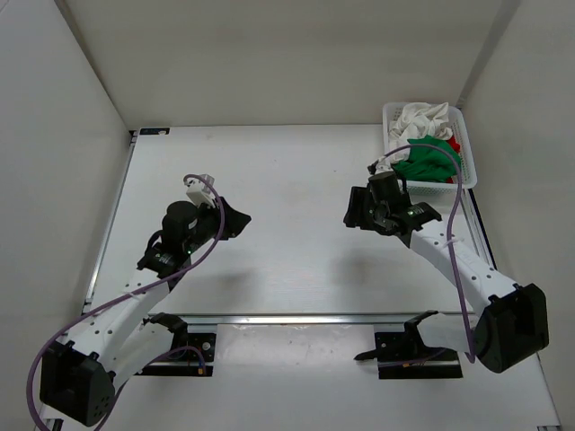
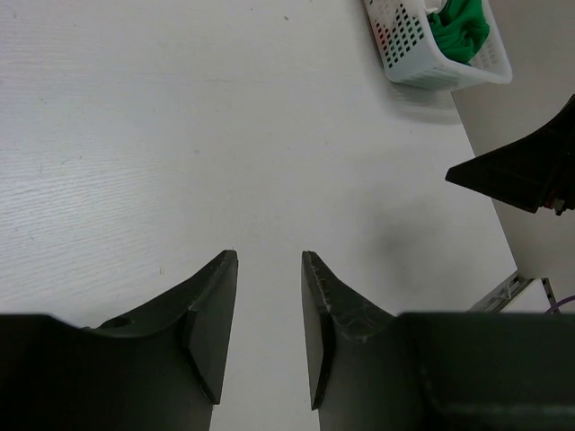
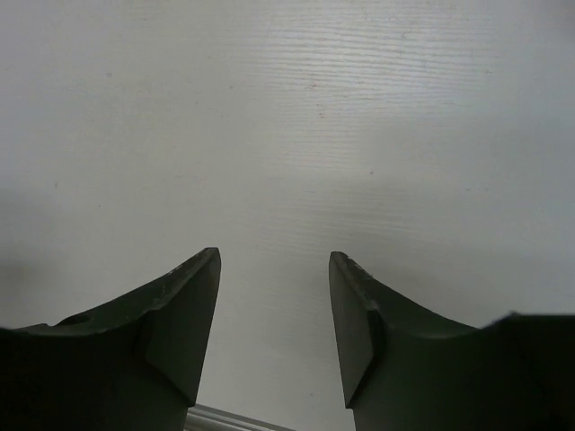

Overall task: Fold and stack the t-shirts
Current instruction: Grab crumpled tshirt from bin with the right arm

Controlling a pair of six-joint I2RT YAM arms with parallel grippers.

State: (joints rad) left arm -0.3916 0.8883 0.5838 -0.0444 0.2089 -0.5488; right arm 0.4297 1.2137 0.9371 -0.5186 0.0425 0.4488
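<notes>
The t-shirts lie bunched in a white mesh basket (image 1: 438, 183) at the table's far right corner: a white one (image 1: 424, 118) at the back, a bright green one (image 1: 431, 162) in front, and a red one (image 1: 456, 145) showing only a little at the right side. My left gripper (image 1: 236, 219) hovers over the middle-left of the table, open and empty. My right gripper (image 1: 354, 209) hovers just left of the basket, also open and empty. In the left wrist view the open left gripper (image 2: 269, 257) faces bare table, with the basket (image 2: 409, 54) and green shirt (image 2: 460, 27) far ahead. The open right gripper (image 3: 274, 257) sees only table.
White walls close in the table at the back and on both sides. A metal rail (image 1: 296, 318) runs along the near edge in front of the arm bases. The dark right gripper (image 2: 517, 175) shows at the right edge of the left wrist view.
</notes>
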